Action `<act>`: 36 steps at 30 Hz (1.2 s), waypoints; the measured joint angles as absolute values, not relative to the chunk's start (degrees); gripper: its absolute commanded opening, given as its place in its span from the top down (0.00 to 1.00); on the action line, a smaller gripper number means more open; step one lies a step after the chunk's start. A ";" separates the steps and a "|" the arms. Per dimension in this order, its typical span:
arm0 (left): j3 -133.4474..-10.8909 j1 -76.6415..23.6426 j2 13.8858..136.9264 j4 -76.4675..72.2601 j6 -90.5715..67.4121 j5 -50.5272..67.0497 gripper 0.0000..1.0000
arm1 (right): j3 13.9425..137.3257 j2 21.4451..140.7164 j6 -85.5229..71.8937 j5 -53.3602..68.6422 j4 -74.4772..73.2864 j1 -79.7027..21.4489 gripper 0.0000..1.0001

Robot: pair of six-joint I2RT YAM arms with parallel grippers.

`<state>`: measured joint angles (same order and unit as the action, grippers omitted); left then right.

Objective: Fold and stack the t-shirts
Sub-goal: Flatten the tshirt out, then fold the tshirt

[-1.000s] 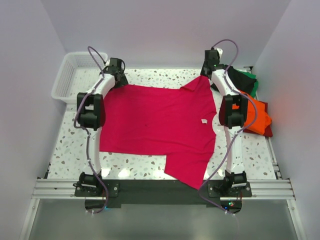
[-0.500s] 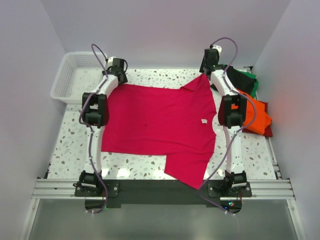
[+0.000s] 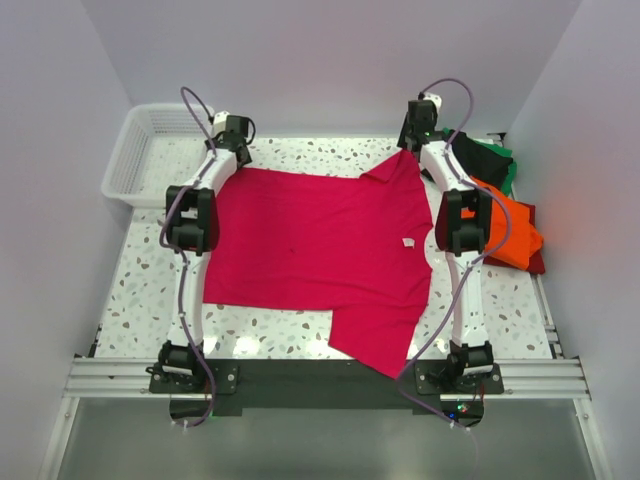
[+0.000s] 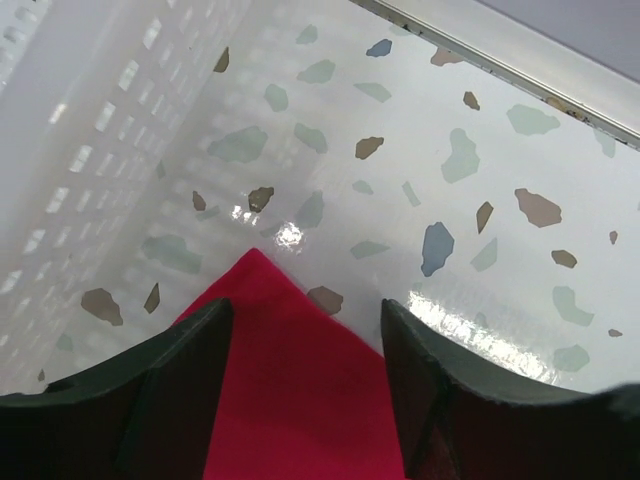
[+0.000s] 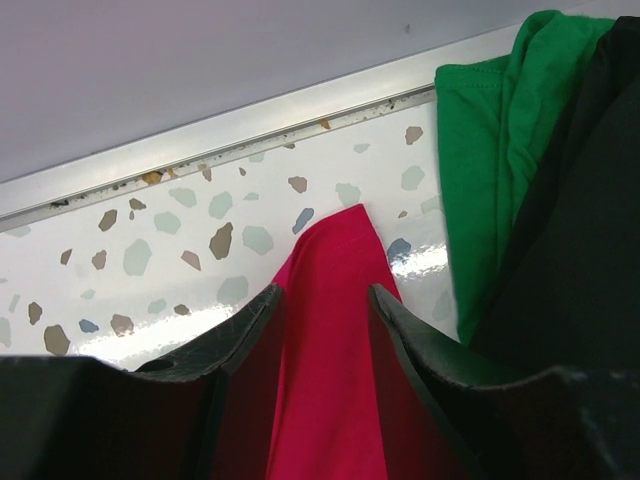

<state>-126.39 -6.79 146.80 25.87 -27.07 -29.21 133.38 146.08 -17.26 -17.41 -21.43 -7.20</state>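
A crimson-pink t-shirt (image 3: 320, 240) lies spread flat across the table, its small white neck label (image 3: 408, 242) toward the right. My left gripper (image 3: 236, 142) hovers over the shirt's far left corner. In the left wrist view the left gripper (image 4: 305, 320) is open, and the pointed corner of the cloth (image 4: 290, 400) lies between the jaws. My right gripper (image 3: 413, 135) is at the far right sleeve tip. In the right wrist view the right gripper (image 5: 325, 300) is also open, astride the sleeve (image 5: 330, 400), with its jaws standing closer together.
More t-shirts are piled at the table's right edge: black (image 3: 480, 155), green (image 3: 511, 172), orange (image 3: 510, 235) and dark red (image 3: 536, 262). The green one (image 5: 480, 150) lies just right of the right fingers. A white mesh basket (image 3: 140, 150) stands at the back left.
The left arm has shifted a little to the right and toward the back, over the shirt corner. The right arm and the shirt have barely moved.
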 measured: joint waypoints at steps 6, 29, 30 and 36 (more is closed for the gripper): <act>-128.60 -6.61 148.16 27.44 -29.34 -30.85 0.42 | 133.47 146.08 -17.80 -16.75 -21.39 -6.79 0.58; -130.23 -6.02 148.73 31.79 -30.83 -32.86 0.97 | 133.47 146.08 -20.38 -14.90 -21.41 -4.60 0.59; -129.88 -6.02 148.64 31.38 -30.79 -32.91 0.98 | 133.47 146.08 -20.47 -14.81 -21.43 -4.60 0.59; -126.26 -6.02 146.80 29.04 -30.61 -33.26 1.00 | 133.47 146.08 -20.86 -13.98 -21.47 -4.60 0.60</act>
<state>-126.26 -6.02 146.80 29.04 -30.61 -33.26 133.47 146.08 -20.86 -13.98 -21.47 -4.60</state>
